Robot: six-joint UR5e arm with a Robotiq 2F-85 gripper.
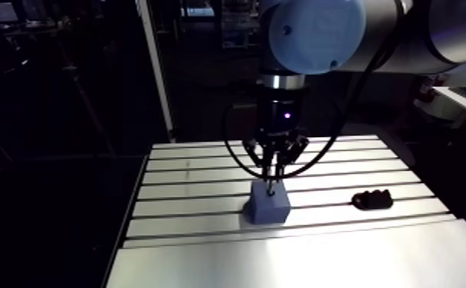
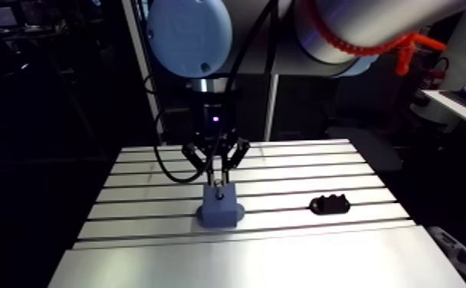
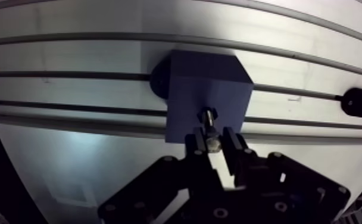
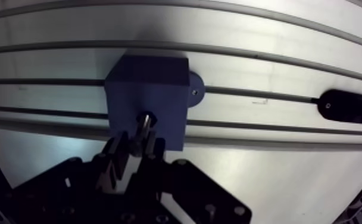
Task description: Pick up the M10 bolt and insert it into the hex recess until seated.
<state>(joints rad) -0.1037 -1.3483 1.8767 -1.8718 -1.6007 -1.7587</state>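
Note:
A blue block [image 3: 207, 95] with a hex recess in its top stands on the slotted aluminium table [image 1: 205, 188]. The metal M10 bolt [image 3: 209, 122] is pinched between my fingers, pointing down, with its lower end at the recess in the block. My gripper [image 3: 214, 142] hangs straight above the block, shut on the bolt's upper part. In the arm view the gripper [image 1: 273, 172] comes down onto the block [image 1: 267, 204] at the table's middle. How deep the bolt sits in the recess is hidden.
A small black fixture [image 1: 372, 200] lies on the table to the block's right, and it shows beside the block in the wrist view [image 4: 343, 106]. Parallel slots run across the table. A smooth plate [image 1: 297, 264] covers the near part.

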